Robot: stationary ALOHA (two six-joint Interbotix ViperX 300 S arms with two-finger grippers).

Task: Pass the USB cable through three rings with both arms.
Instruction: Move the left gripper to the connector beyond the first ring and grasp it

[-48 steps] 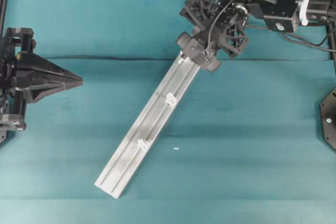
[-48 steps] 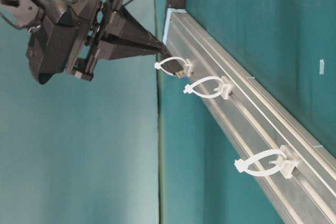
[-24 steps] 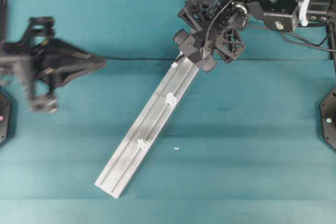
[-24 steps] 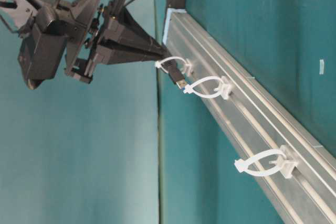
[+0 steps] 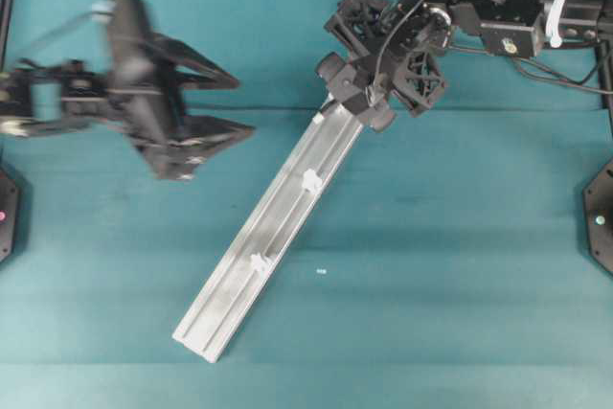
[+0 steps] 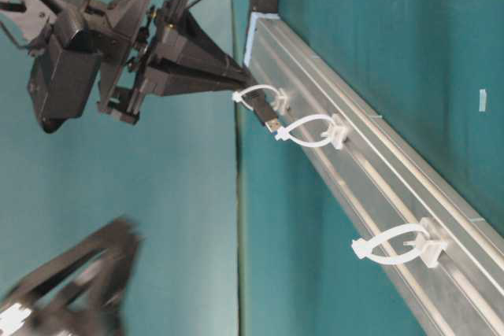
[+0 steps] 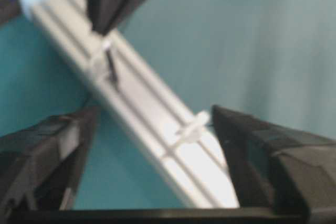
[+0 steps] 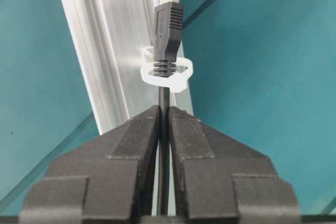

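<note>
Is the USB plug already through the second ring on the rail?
No, in the table-level view the USB plug has passed only the first ring and its tip stops just before the second ring.

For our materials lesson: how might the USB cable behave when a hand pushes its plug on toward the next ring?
The USB cable probably flexes: it is thin. The short length past the right hand stands straight, so it may push without buckling. The rigid plug should pass the next ring if aimed.

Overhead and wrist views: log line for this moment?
black USB cable: plug through first white plastic ring | right pincer: shut on cord | left pincer: open, empty, motion-blurred | other two rings: unthreaded
</note>
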